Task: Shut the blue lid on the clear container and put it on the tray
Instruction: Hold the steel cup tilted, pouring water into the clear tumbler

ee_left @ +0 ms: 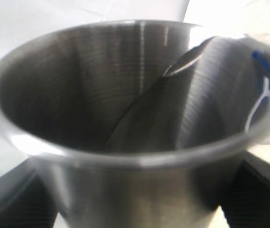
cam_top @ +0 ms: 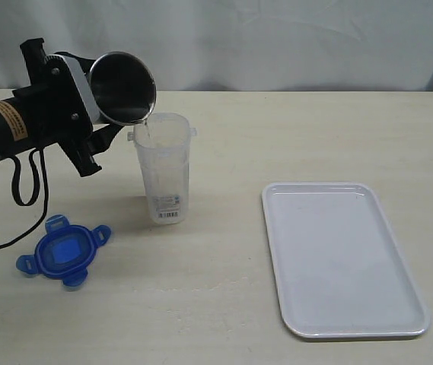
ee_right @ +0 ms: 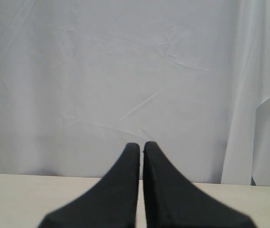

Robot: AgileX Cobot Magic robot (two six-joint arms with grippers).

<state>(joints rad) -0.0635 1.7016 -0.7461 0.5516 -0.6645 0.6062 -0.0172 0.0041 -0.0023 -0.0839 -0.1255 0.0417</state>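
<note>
The clear container (cam_top: 163, 168) stands upright and lidless near the table's middle left, its barcode label facing front. My left gripper (cam_top: 94, 95) is shut on a tapered steel cup (cam_top: 122, 87), tipped on its side with its lip over the container's mouth. The cup (ee_left: 135, 118) fills the left wrist view, and black fingers (ee_left: 11, 199) show at its sides. The blue lid (cam_top: 63, 251) lies flat on the table, front left of the container, tabs spread. The white tray (cam_top: 342, 257) lies to the right. My right gripper (ee_right: 141, 148) is shut on nothing and faces the backdrop.
A black cable (cam_top: 26, 182) loops down from the left arm (cam_top: 3, 129) toward the table. A white cloth backdrop (cam_top: 277, 38) runs along the table's far edge.
</note>
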